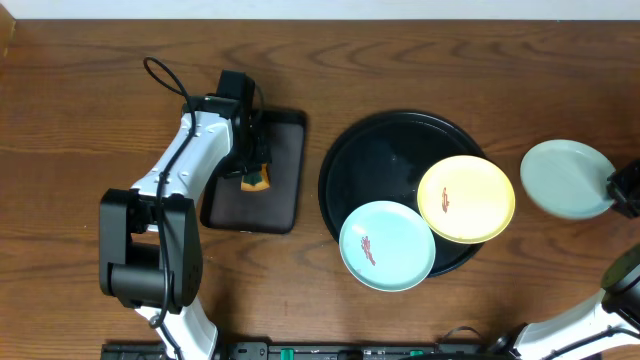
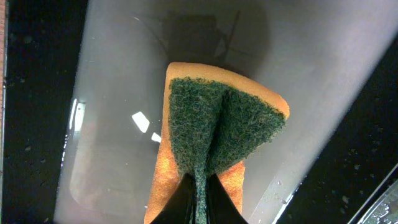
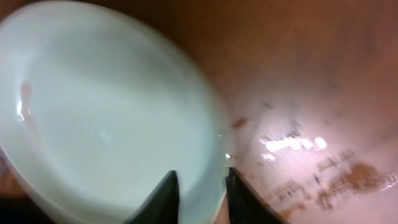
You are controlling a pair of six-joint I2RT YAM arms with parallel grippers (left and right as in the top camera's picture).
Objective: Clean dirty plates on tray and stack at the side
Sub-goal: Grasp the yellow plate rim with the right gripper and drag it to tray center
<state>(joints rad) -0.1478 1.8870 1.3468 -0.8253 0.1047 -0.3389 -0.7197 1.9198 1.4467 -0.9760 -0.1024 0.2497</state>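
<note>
The round black tray (image 1: pixel 380 150) holds a pale yellow plate (image 1: pixel 466 199) and a pale turquoise plate (image 1: pixel 387 245), each with a reddish-brown smear; both overhang its rim. A third pale turquoise plate (image 1: pixel 562 178) is to the right of the tray, slightly tilted. My right gripper (image 1: pixel 620 190) is opening at its rim, one finger inside and one outside (image 3: pixel 202 193); the plate (image 3: pixel 106 124) has a faint reddish mark. My left gripper (image 1: pixel 255 168) is shut on a folded orange-and-green sponge (image 2: pixel 217 130), pinched between the fingertips (image 2: pixel 199 208).
A smaller rectangular black tray (image 1: pixel 285 185) lies left of the round tray, under the left gripper; its surface (image 2: pixel 112 93) looks glossy and wet. The table is brown wood (image 1: pixel 480 70). The left arm reaches in from the front left.
</note>
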